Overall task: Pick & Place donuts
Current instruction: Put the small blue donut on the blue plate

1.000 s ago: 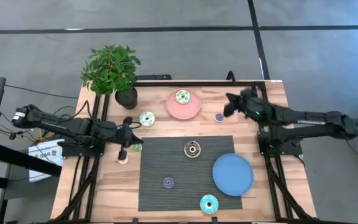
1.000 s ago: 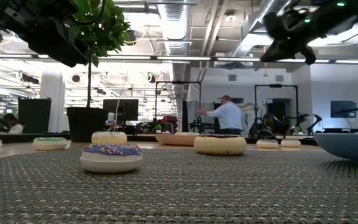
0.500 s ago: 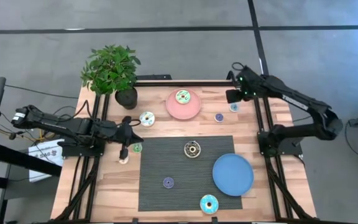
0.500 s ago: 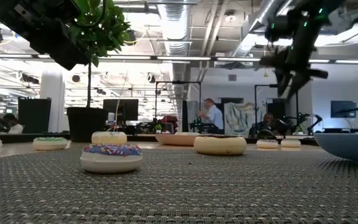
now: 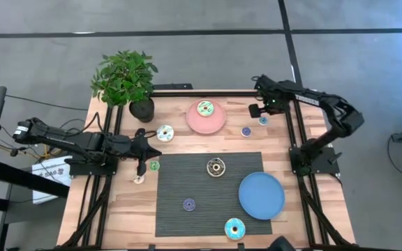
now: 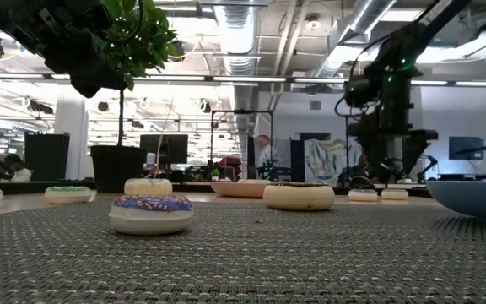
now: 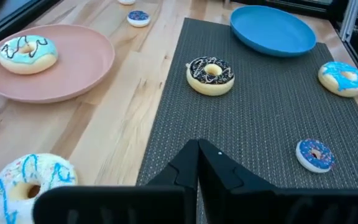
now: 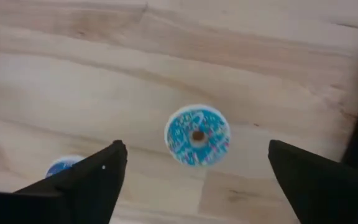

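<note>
Donuts lie scattered: a small cyan donut [image 5: 262,120] on the wood at the far right, a small purple one [image 5: 246,131] beside it, a green-iced one [image 5: 204,107] on the pink plate [image 5: 215,124], and a brown one [image 5: 216,166], a purple one [image 5: 188,204] and a cyan one [image 5: 234,228] on the dark mat. My right gripper [image 8: 196,149] hangs open above the small cyan donut [image 8: 197,137], pointing down, a finger on either side and clear of it. My left gripper [image 5: 153,152] is shut with nothing in it, over the table's left side near a white-and-cyan donut [image 5: 165,132].
A blue plate [image 5: 262,195] sits on the mat's right part. A potted plant [image 5: 125,82] stands at the far left corner. A small green donut [image 5: 154,166] and a cream one [image 5: 139,178] lie below my left gripper. People move in the room beyond.
My right arm has folded back and its gripper has tipped from level to pointing down. It has come down over the small cyan donut at the table's far right and has opened wide. The donuts have not moved.
</note>
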Action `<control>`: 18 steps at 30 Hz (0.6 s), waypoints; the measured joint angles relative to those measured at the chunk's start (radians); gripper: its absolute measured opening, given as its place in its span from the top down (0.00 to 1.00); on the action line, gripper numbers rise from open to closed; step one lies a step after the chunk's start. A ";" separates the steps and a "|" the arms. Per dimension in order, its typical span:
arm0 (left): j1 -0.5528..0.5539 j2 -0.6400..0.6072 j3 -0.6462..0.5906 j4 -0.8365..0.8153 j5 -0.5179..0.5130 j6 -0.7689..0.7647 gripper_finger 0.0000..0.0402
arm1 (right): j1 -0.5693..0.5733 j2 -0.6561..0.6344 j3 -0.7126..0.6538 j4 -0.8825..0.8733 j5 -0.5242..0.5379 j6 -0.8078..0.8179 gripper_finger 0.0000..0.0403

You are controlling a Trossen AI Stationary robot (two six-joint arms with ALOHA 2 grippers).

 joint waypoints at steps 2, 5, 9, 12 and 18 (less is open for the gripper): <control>0.000 0.000 0.000 0.000 -0.014 -0.005 1.00 | 0.000 0.028 0.000 0.017 0.000 0.003 0.04; 0.000 0.000 0.000 0.001 -0.022 -0.006 1.00 | -0.005 0.074 0.000 0.020 -0.001 0.021 0.05; 0.000 0.000 0.000 0.001 -0.022 -0.007 1.00 | -0.013 0.134 0.000 0.020 -0.004 0.030 0.09; 0.000 0.000 0.000 0.001 -0.022 -0.010 1.00 | -0.012 0.177 0.000 0.020 -0.007 0.030 0.11; 0.000 0.000 0.000 0.000 -0.021 -0.027 1.00 | 0.003 0.200 0.000 0.028 0.002 0.030 0.17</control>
